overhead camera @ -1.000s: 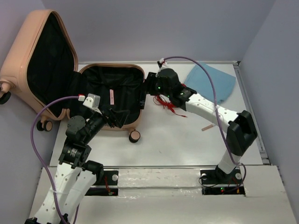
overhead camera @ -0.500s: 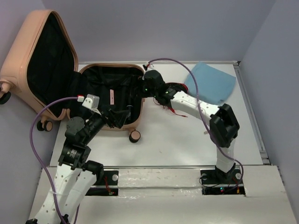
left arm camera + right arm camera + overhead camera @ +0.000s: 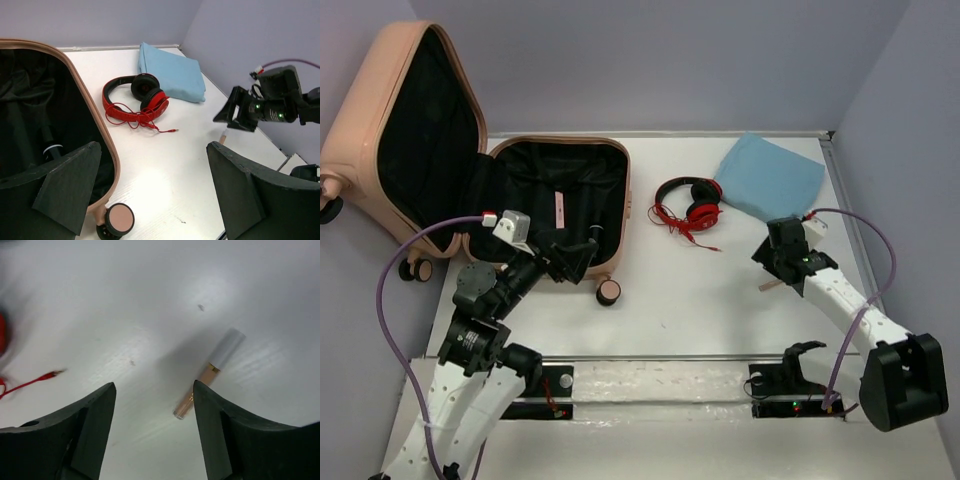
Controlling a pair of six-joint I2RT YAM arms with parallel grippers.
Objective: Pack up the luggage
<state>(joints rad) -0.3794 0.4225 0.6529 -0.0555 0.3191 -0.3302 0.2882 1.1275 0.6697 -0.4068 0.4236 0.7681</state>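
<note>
The peach-pink luggage lies open at the table's left, its lid propped up and its black lining bare; its rim shows in the left wrist view. My left gripper is open and empty over the luggage's near right corner, by a wheel. My right gripper is open and empty just above a small peach tube with a white cap, which lies on the table beside the right finger. Red headphones with a red cord lie right of the luggage.
A folded light-blue cloth lies at the back right, touching the headphones. A pink tag and a black cylindrical item with a white ring lie inside the luggage. Walls close the back and right sides.
My right arm has swung back from the luggage's right edge to the table's right side, over the tube, uncovering the headphones. The left arm has shifted only slightly.
</note>
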